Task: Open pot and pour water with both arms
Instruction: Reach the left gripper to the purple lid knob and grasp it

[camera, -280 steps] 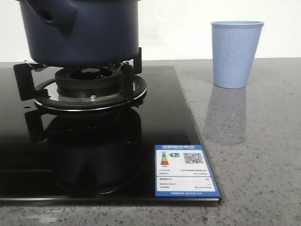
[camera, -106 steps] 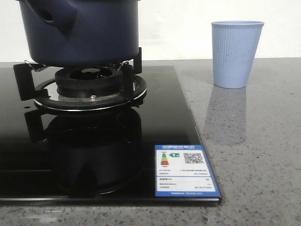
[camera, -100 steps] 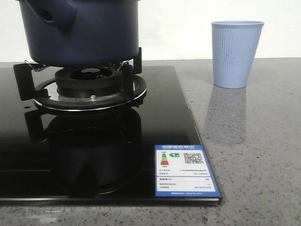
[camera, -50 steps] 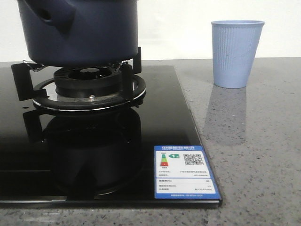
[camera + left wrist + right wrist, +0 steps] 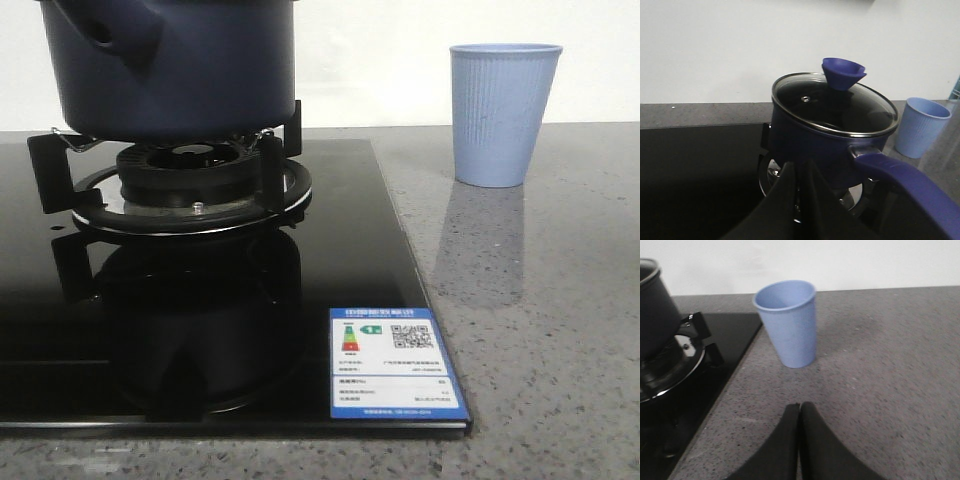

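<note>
The large, matte, dark navy-blue round pot is seated on the black burner grate of the glossy black glass cooktop, closed by a steel-rimmed glass lid with a blue funnel-shaped knob, and its long blue handle is extended to one side. The light-blue ribbed cup is stood upright on the grey speckled countertop, well apart from the pot. The black left gripper is seen near the pot with fingers pressed together on nothing, and the black right gripper is likewise closed and empty over the countertop, short of the cup.
</note>
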`<action>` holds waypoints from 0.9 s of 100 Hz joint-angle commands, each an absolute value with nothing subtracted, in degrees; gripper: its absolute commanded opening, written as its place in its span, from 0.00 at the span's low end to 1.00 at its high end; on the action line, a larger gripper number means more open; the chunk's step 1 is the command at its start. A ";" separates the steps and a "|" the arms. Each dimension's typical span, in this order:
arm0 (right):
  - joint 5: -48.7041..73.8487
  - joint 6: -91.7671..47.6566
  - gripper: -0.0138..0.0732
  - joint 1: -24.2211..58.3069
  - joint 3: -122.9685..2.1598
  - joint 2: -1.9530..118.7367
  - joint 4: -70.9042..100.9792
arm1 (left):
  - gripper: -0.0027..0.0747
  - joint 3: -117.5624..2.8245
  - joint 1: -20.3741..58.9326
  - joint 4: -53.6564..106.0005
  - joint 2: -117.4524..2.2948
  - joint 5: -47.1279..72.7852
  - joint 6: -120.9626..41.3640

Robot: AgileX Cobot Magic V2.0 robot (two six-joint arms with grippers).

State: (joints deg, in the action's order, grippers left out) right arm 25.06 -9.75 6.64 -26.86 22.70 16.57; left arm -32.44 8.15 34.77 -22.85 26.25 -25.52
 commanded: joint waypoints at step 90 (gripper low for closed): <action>16.93 -12.20 0.72 12.61 -34.01 29.81 16.83 | 0.65 -49.93 25.83 43.72 -54.77 12.58 -32.92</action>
State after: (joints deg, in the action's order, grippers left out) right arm 21.70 -11.50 12.57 -31.93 29.11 16.57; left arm -46.57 24.74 42.19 -52.30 17.30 -32.61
